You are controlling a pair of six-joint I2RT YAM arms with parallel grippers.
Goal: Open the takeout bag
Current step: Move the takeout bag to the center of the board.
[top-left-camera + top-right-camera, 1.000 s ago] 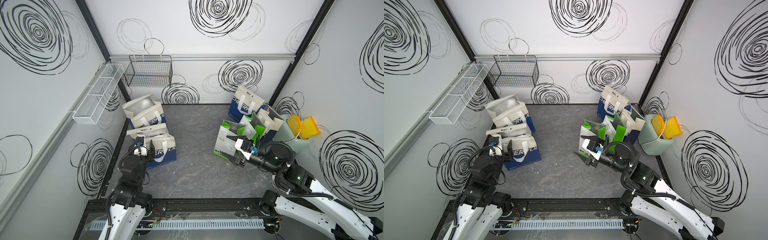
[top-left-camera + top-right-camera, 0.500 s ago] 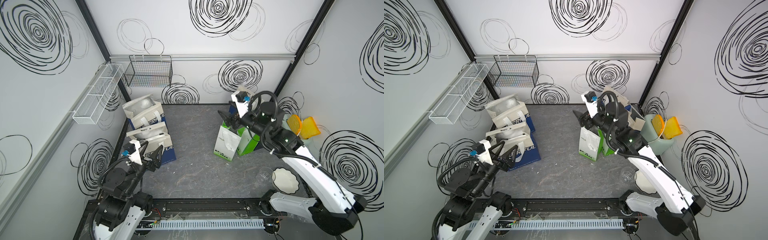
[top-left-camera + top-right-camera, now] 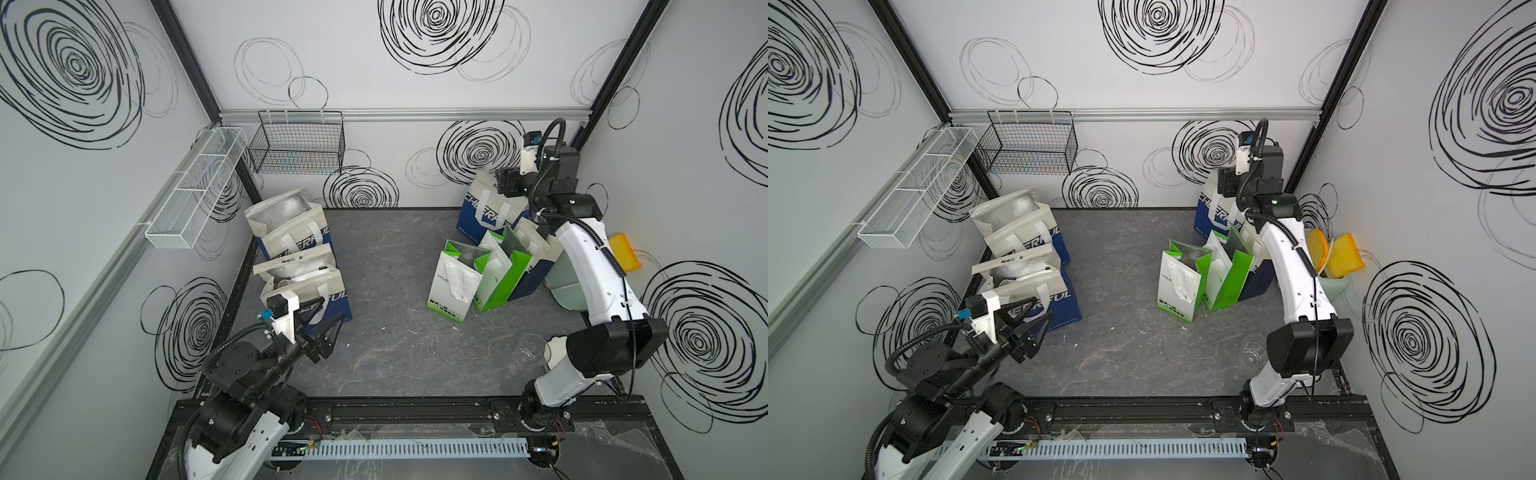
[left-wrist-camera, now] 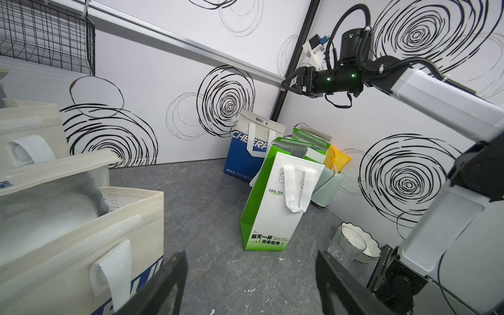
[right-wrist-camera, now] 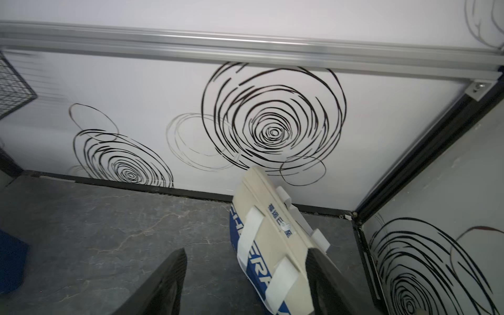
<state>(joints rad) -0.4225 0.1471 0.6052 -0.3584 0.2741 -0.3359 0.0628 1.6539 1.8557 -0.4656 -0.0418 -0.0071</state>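
Nearest, the left pincer (image 3: 322, 328) hangs spread and empty beside a gaping cream-and-blue bag (image 3: 307, 286). Mid-desk (image 3: 395, 357), a green bag (image 4: 275, 196) reads "COOL TEA". Farthest, the takeout bag (image 5: 272, 240) stands by the back wall, flap seemingly shut, lettered "CHEERF"; its flap characters are clear enough to read. The right pincer (image 3: 508, 187) hovers above it, spread, holding nothing. Best to descend, pinch one flap edge only and peel upward.
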